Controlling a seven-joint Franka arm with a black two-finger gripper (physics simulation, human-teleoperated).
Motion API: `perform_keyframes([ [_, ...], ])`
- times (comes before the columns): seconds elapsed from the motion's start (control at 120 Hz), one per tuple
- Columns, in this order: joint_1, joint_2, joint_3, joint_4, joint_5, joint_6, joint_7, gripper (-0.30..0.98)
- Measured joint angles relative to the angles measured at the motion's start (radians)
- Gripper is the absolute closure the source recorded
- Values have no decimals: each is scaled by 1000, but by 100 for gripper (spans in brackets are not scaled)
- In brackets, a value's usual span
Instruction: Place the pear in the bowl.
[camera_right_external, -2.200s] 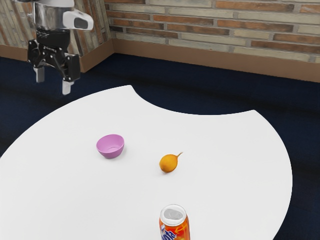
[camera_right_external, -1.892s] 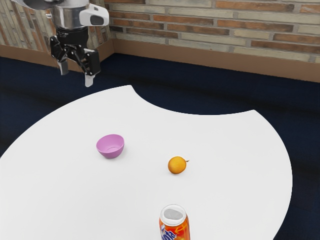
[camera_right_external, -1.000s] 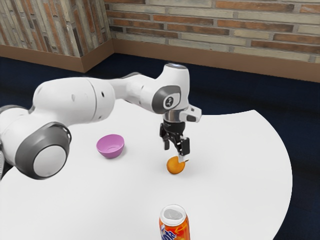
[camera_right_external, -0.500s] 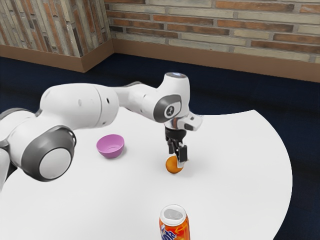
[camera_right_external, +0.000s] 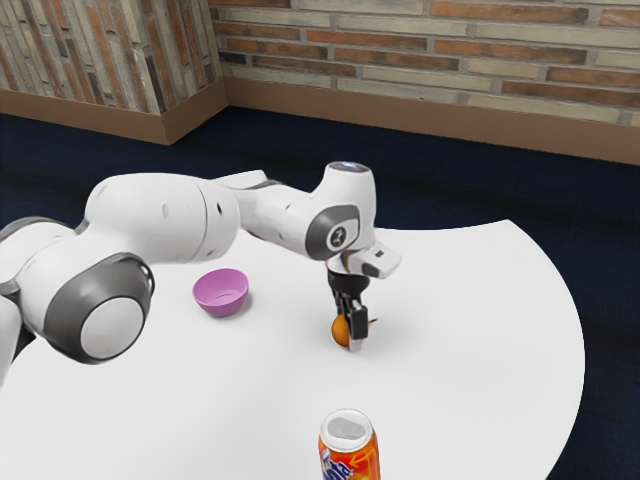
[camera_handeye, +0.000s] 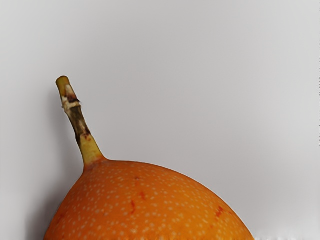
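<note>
Pear could roll if my end effector, open or closed I can't tell, catches its round side off-centre.

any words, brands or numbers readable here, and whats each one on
Orange metal drink can with a silver top: white-on-blue lettering, roughly "nta", cut off by the picture's lower edge.
White-and-grey robot arm: a small round mark on one joint, too small to read.

- Orange can, near side: white-on-blue lettering, looks like "Fanta", partly cut off.
- Robot arm, beyond can: small round emblem, unreadable.
</note>
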Motion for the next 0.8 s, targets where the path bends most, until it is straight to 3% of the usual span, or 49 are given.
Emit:
perform_keyframes([
  [0.133,0,-1,1,-3,-5,5,18,2],
  [0.408,0,-2,1,-2,-6,10,45,21],
  [0.8,0,-51,13,-1,2,9,65,30],
])
